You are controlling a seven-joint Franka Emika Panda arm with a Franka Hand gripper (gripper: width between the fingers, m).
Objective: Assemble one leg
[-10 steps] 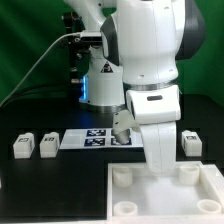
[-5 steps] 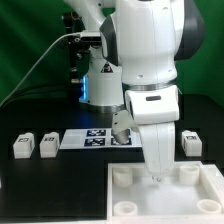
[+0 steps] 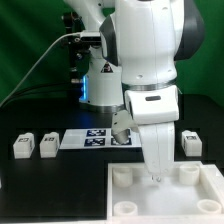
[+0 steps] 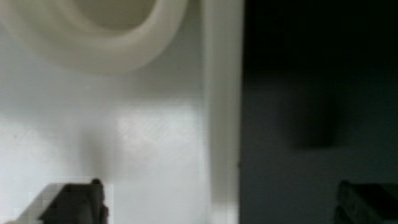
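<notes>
Close below the camera we see a white base (image 4: pixel 125 130), its smooth face blurred, with one round socket (image 4: pixel 98 25) cut off by the picture's border. The base ends in a straight edge, and beyond that edge lies the dark worktop (image 4: pixel 320 60), where a vague darker patch is too blurred for us to name. The tool (image 4: pixel 217 205) shows only as two dark fingertips (image 4: pixel 75 203), set wide apart with nothing gripped between them, one over the white face and the other over the dark worktop.
</notes>
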